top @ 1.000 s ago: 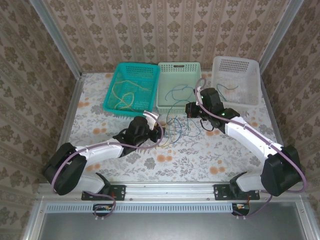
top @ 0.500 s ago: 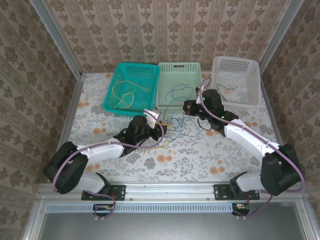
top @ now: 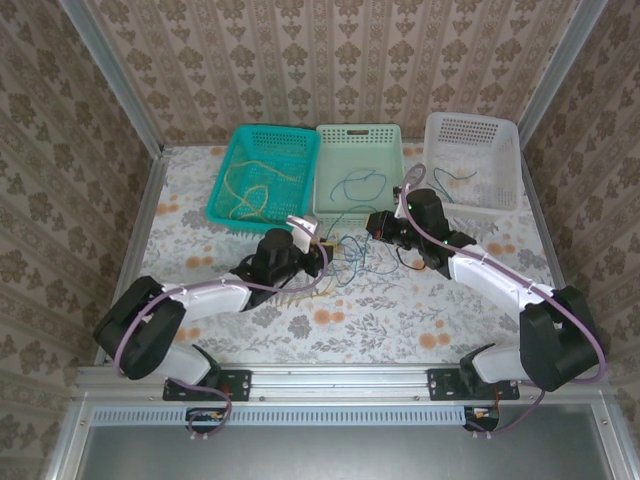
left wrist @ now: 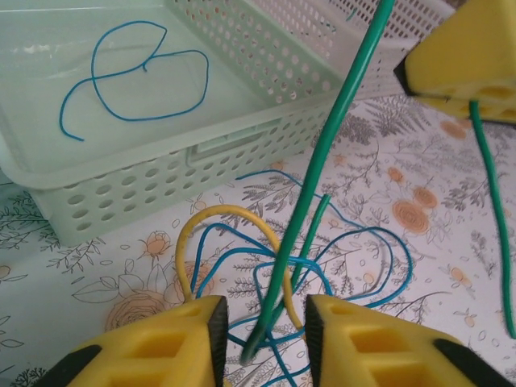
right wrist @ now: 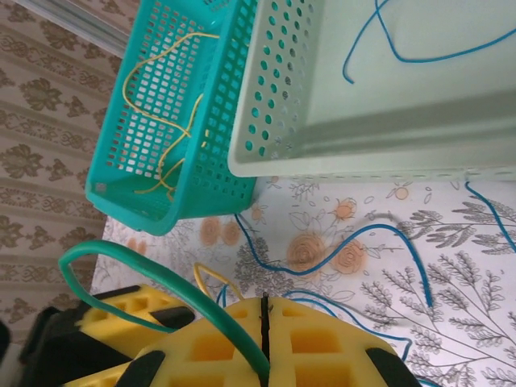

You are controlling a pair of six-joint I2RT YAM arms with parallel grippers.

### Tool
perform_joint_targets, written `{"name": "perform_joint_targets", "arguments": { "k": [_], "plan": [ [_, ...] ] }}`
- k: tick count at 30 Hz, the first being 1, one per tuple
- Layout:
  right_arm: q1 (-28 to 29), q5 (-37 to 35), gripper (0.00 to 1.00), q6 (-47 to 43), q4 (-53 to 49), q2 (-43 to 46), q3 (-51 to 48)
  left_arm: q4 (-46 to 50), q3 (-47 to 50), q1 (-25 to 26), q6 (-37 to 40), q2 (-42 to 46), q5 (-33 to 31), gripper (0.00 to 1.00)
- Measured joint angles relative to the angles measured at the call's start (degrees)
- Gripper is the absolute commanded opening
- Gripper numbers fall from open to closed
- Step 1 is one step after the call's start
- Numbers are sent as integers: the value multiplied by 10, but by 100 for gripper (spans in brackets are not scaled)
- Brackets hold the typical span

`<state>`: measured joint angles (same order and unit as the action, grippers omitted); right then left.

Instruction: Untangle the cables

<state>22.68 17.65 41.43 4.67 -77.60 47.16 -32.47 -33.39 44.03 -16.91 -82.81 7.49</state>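
Cables: a tangle of blue, yellow and green wires (top: 350,258) is lying on the floral table (top: 200,220), just in front of the pale green basket (top: 358,205).
Green cable: one strand (left wrist: 322,169) is arching slack between both grippers.
Left gripper (left wrist: 260,330): its yellow fingers are standing slightly apart, the green strand running between them.
Right gripper (right wrist: 264,343): its pads are pressing together, pinching the green strand.
Step in hand: apparently pulling the green cable free of the pile.
Next move: probably lifting it clear without dragging the blue loops (left wrist: 322,274).
Surroundings: the teal basket (top: 225,200) is holding yellow wires; the white basket (top: 500,195) is sitting at the far right.
Obstacle: blue and yellow loops are crossing the strand.
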Motion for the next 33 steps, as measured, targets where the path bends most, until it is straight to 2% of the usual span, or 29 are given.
{"name": "perform_joint_targets", "arguments": {
  "k": [2,4,6,12,16,17,19,23,26,33],
  "plan": [
    [-2,7,0,8,9,0,-2,-2,-5,-1,0,-8,2,22],
    [-6,13,0,14,18,0,-7,-3,-10,-2,1,-13,3,9],
    [-10,17,0,17,18,0,-11,-5,-13,-3,3,-12,3,1],
    [-24,8,2,-12,-39,1,-5,7,-18,-3,15,2,9,0],
    [-27,-15,23,-55,-112,1,28,25,-19,-3,20,21,14,0],
    [-27,-20,35,-61,-119,2,34,30,-19,-3,20,23,16,0],
    [-27,-29,69,-84,-134,5,44,40,-21,-3,20,24,18,0],
    [-23,-38,64,-123,-147,16,47,64,-28,-5,20,24,20,0],
    [-7,-51,72,-148,-159,28,46,80,-39,-7,19,23,21,0],
    [12,-123,74,-197,-218,46,46,174,-121,-6,26,-6,33,0]
  ]
}}
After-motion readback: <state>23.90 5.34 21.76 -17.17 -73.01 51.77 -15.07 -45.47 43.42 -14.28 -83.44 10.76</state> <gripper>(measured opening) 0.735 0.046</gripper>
